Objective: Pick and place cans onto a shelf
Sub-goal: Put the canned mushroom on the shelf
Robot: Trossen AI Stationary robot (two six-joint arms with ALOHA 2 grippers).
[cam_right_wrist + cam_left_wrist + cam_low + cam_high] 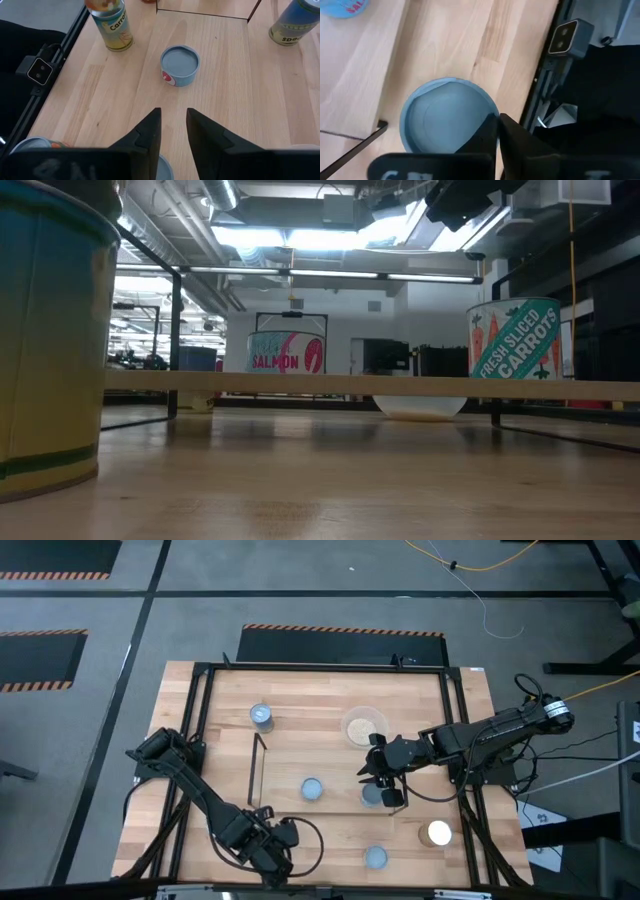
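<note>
The bench [320,690] is pale wood planks edged by a black frame [196,720]. It stands on a grey floor marked with orange-and-black striped tape, and a yellow cable [440,558] trails across the floor beyond it. From bench height the room shows bright ceiling lights, pipes and dark partitions.

The shelf [255,770] shows from above as a pale wooden board across the middle, with thin black rods at its ends. One can [261,717] stands beyond the shelf and another can [312,788] on its board. A white-topped can [438,833] sits near the right edge and a blue-topped can [376,858] near the front. A clear dish [362,727] lies behind the middle.

The right tool [173,132] hangs over the centre-right of the bench. Its fingers are narrowly parted and hold nothing, and the rim of a can [165,170] shows directly below the gap. Ahead of it lie a low flat can [180,65] and a carrot can [112,25], well apart from the fingers.

The left tool [497,132] is at the front edge with its fingers pressed almost together, gripping nothing. It is poised above the blue lid of a can [440,120], beside the frame.
</note>
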